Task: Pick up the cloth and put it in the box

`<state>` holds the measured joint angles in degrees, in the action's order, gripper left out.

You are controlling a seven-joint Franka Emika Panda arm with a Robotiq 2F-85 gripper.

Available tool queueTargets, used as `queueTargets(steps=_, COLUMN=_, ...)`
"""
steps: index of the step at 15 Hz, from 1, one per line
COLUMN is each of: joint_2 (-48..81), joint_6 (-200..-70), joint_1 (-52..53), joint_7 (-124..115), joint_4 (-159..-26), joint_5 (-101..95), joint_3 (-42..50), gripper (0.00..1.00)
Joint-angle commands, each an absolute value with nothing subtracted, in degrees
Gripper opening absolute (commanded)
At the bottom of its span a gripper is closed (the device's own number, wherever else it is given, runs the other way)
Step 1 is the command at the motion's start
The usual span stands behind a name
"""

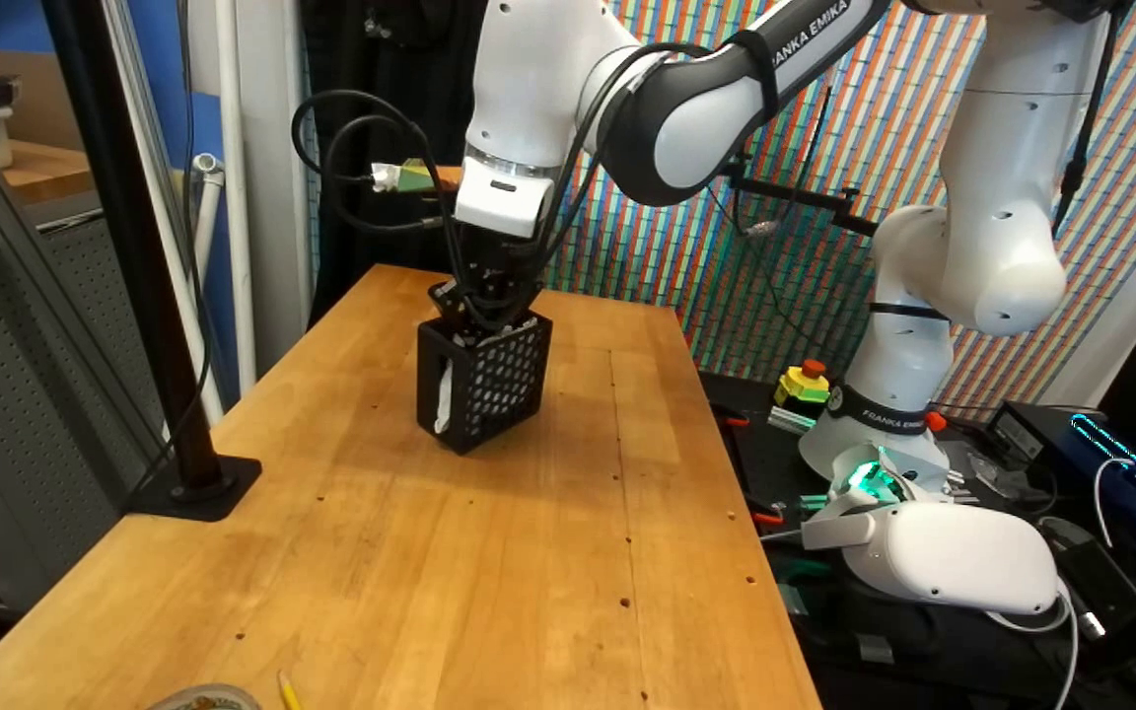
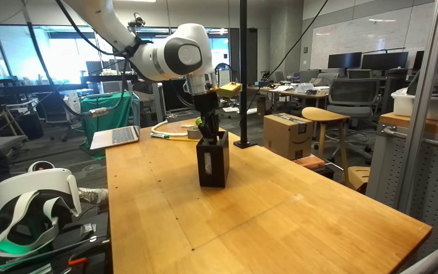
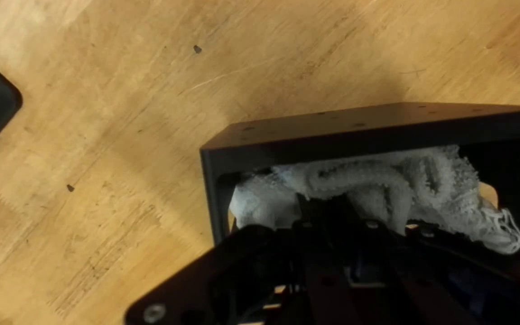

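We see the cloth (image 3: 375, 178) crumpled inside the box (image 2: 221, 165), on both sides of the part-open pincer (image 3: 327, 210), gripped or not we cannot tell, with walls (image 3: 368, 145) hemming both in and tabletop (image 1: 529, 562) spreading around.

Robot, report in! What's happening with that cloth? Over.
Gripper part open, partly inside the box. Cloth bunched in there; whether gripped, unclear. Possible snag: box surrounding gripper.

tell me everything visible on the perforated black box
The black open-topped box looks like rigid plastic, rectangular, with a grid of holes in a long side and tall slots in its narrow ends. It stands upright on the brown wooden table. A bunched off-white cloth lies inside, showing through the slots. The black gripper reaches in from above; I can't tell whether it touches the walls.
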<state>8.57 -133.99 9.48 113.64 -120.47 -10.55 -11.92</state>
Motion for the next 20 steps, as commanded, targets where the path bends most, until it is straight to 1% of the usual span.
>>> queueTargets(steps=1, joint_2=10.9, joint_6=-132.3, joint_1=7.8, joint_7=117.8, joint_4=-118.2, joint_5=-7.5, joint_3=-11.6, gripper=0.17)
queueTargets(steps=8, joint_2=14.7, joint_6=-129.3, joint_1=7.0, joint_7=119.2, joint_4=-115.9, joint_5=-6.1, joint_3=-12.0, gripper=0.17)
queueTargets(steps=13, joint_2=20.6, joint_6=-128.2, joint_1=7.8, joint_7=120.7, joint_4=-115.4, joint_5=-4.8, joint_3=-13.8, gripper=0.17)
queueTargets(steps=16, joint_2=20.6, joint_6=-128.8, joint_1=7.4, joint_7=123.0, joint_4=-116.3, joint_5=-2.5, joint_3=-14.2, gripper=0.16)
queueTargets(steps=20, joint_2=16.7, joint_6=-129.4, joint_1=8.3, joint_7=121.2, joint_4=-117.9, joint_5=-3.9, joint_3=-13.8, gripper=0.17)
